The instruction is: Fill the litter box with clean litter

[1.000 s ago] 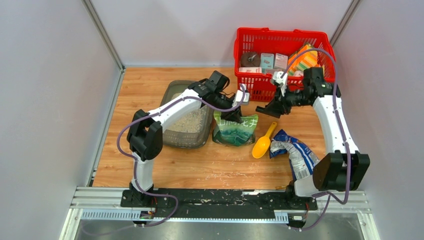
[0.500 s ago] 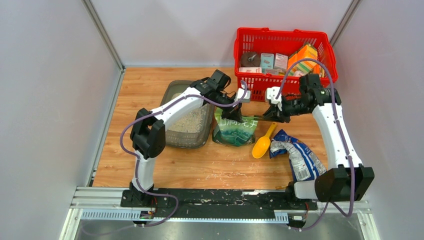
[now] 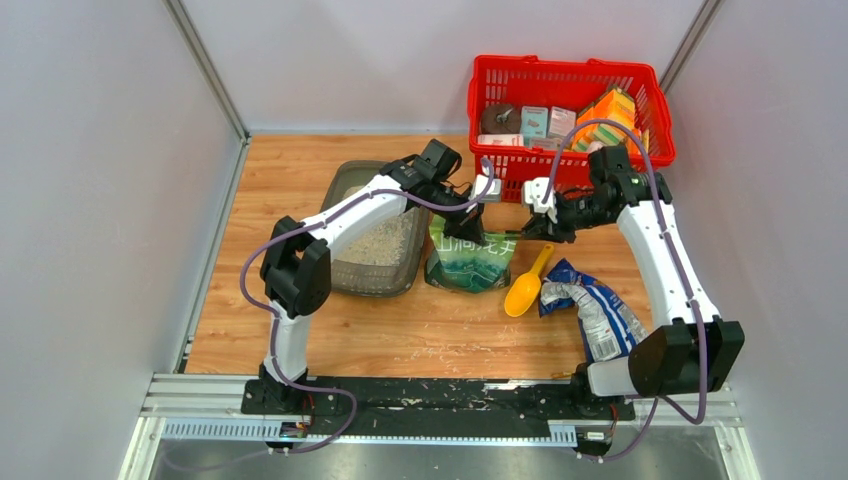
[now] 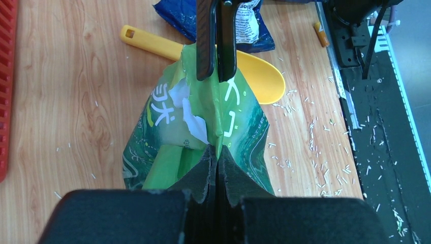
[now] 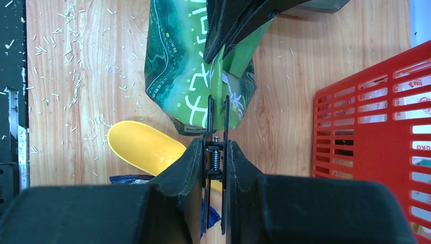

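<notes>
Here, the left gripper point(image 4: 217, 152) is pinching – jaws fully closed – the top edge of a green bag point(image 4: 167, 127), while the right gripper point(image 5: 216, 145) is clasping a thin black clip point(image 4: 227, 46) whose tips are reaching that same edge from the opposite side. The bag is standing on the wooden table point(image 3: 280, 180), with a yellow scoop point(image 3: 525, 290) and a crumpled blue bag point(image 3: 595, 310) lying just to its right. The litter box point(image 3: 350, 180) is sitting just to its left under the left arm, clean litter point(image 3: 385, 245) covering part of its floor – a red basket point(image 3: 560, 75) beyond.

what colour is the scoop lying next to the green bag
Plain yellow, handle and bowl alike; the scoop shows best in the left wrist view.
</notes>
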Action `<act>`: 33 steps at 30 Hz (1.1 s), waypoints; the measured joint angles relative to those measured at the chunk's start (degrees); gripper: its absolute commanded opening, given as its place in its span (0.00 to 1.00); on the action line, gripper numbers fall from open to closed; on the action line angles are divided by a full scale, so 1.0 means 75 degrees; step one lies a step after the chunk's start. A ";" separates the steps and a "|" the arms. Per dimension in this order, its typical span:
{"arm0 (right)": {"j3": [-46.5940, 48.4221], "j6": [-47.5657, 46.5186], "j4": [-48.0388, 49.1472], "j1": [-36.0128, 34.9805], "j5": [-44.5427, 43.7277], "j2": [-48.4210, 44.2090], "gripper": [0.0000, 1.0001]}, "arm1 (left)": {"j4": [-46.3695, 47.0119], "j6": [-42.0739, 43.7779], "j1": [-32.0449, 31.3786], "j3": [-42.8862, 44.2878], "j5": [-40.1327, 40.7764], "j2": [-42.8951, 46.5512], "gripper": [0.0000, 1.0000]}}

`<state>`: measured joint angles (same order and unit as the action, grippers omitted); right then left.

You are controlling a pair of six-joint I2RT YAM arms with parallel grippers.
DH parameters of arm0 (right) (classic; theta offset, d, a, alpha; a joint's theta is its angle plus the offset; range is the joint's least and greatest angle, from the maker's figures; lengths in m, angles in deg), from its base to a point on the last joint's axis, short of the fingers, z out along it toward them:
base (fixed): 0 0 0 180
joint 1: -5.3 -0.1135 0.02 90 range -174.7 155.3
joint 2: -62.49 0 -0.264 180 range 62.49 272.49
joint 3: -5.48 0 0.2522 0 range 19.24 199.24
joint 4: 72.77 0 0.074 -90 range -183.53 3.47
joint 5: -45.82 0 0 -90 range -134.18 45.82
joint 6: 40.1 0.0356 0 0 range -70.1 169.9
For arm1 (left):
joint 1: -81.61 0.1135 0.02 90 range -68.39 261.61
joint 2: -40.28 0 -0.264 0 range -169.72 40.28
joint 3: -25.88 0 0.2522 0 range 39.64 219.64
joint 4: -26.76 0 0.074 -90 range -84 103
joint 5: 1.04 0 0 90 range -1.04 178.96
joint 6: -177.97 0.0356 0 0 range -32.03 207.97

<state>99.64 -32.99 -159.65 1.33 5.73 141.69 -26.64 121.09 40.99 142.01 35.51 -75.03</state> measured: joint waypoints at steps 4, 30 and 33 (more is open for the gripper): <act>0.0000 -0.0044 0.0015 -0.0017 -0.0050 0.0003 0.00 | 0.0087 -0.0108 0.0000 -0.0032 0.0003 0.0000 0.00; 0.1110 -0.0469 -0.0720 -0.0125 0.0332 0.1670 0.00 | 0.1492 -0.0854 -0.0003 -0.0804 0.0498 0.0291 0.00; 0.0959 -0.0417 -0.0615 -0.0207 0.0449 0.1670 0.00 | 0.1638 -0.1096 -0.0029 -0.0889 0.0545 0.0318 0.00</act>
<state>106.83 -36.11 -164.27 -0.22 9.10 154.21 -14.36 112.88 40.77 135.34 39.59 -72.64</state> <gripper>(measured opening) 0.173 0.017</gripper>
